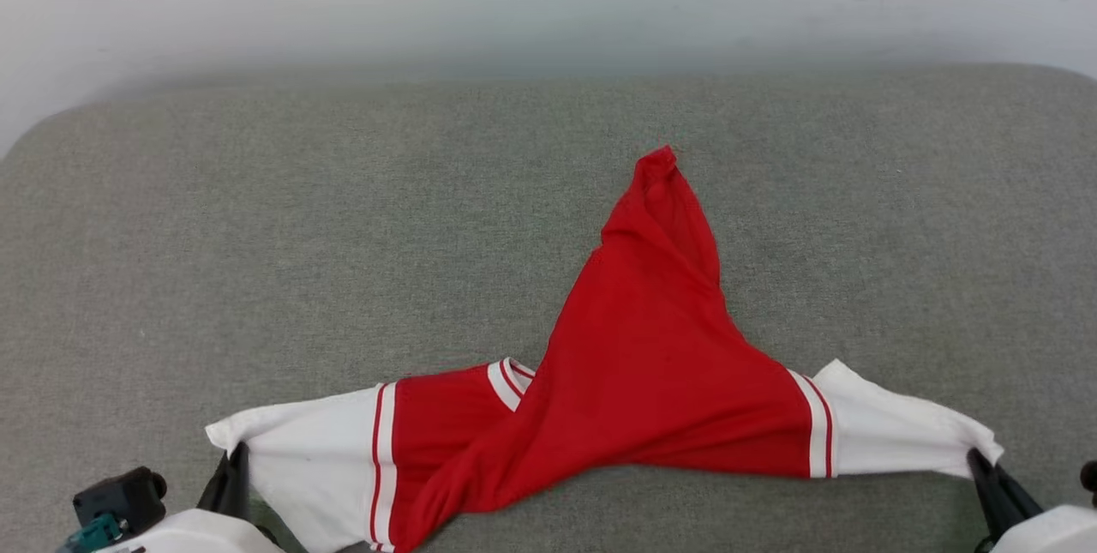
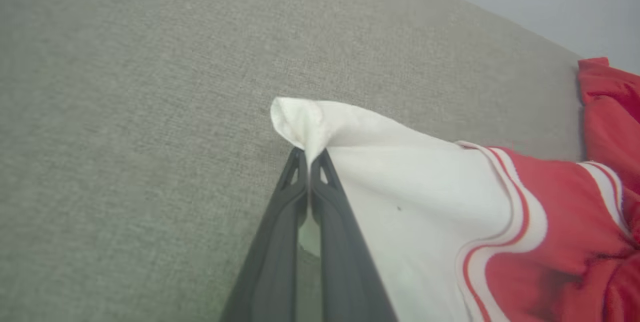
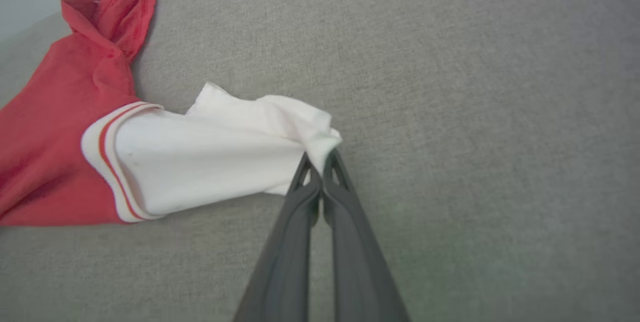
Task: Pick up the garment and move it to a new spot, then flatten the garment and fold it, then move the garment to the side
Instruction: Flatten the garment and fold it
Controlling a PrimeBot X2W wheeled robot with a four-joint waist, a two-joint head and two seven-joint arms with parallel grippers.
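Head view | left fingers (image 1: 230, 480) | right fingers (image 1: 994, 484) — both pinching garment (image 1: 643, 347)

A grey fabric surface (image 1: 257, 236) carries the red, white-sleeved garment (image 1: 643, 364), lying crumpled

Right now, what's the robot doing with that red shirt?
The robot has a red shirt on a grey cushion. Its left gripper pinches the tip of one white sleeve, and its right gripper pinches the other sleeve. The shirt is stretched sideways between them, bunched in the middle, not yet flat.
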